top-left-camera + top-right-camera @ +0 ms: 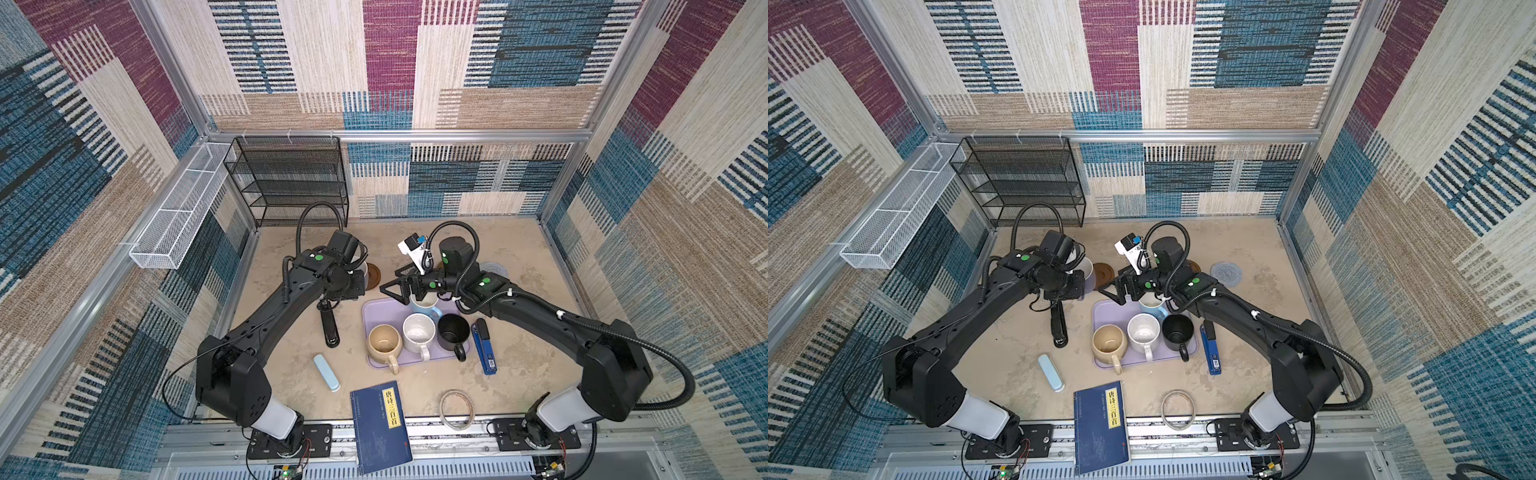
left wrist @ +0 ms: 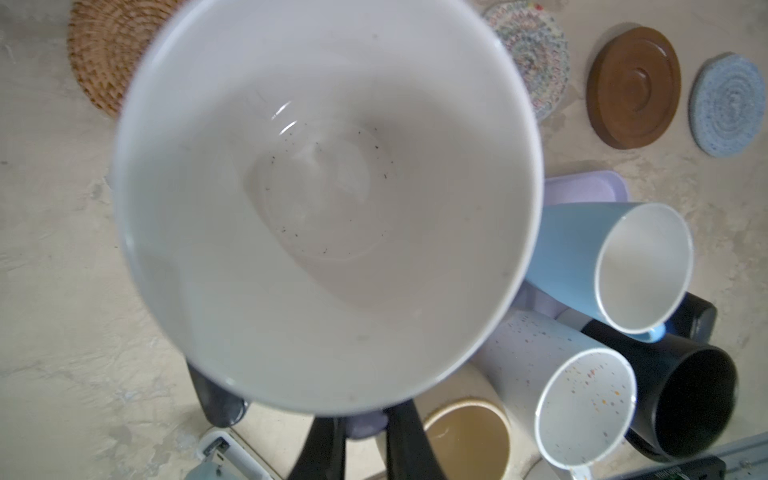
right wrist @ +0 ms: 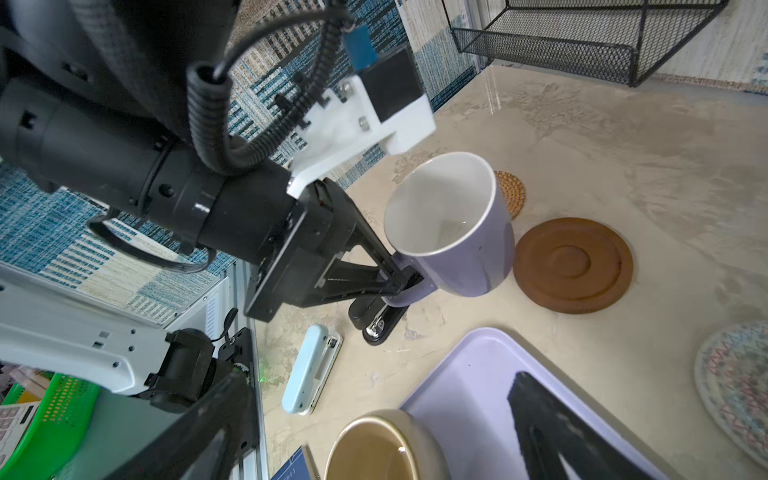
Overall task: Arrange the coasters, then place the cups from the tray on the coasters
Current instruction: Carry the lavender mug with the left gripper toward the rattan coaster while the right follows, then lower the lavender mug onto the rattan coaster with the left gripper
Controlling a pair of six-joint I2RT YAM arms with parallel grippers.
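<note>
**Top views.** The left gripper [image 1: 357, 285] was pinched on the lilac mug [image 1: 1086, 270] at far left, off the tray [image 1: 370, 309] and just beside a brown coaster [image 1: 375, 276]. The right gripper [image 1: 398, 287] stood spread over the tray's far edge, beside the blue mug [image 1: 424, 306].

**Left wrist view.** The lilac mug's glossy white interior filled the frame. Beyond it lay the rattan coaster [image 2: 99, 54], lacy coaster [image 2: 536, 54], second brown coaster [image 2: 633, 87] and grey coaster [image 2: 729, 104], all flat discs on the table.

**Right wrist view.** The mug hung tilted, its handle clamped between the left fingers [image 3: 390, 270] and its base near the ridged wooden brown coaster.

**Handling.** Glazed ceramic is probably rigid, fairly heavy, slippery and liable to chip. Grip the handle close to the body, and level the mug before setting it down.
</note>
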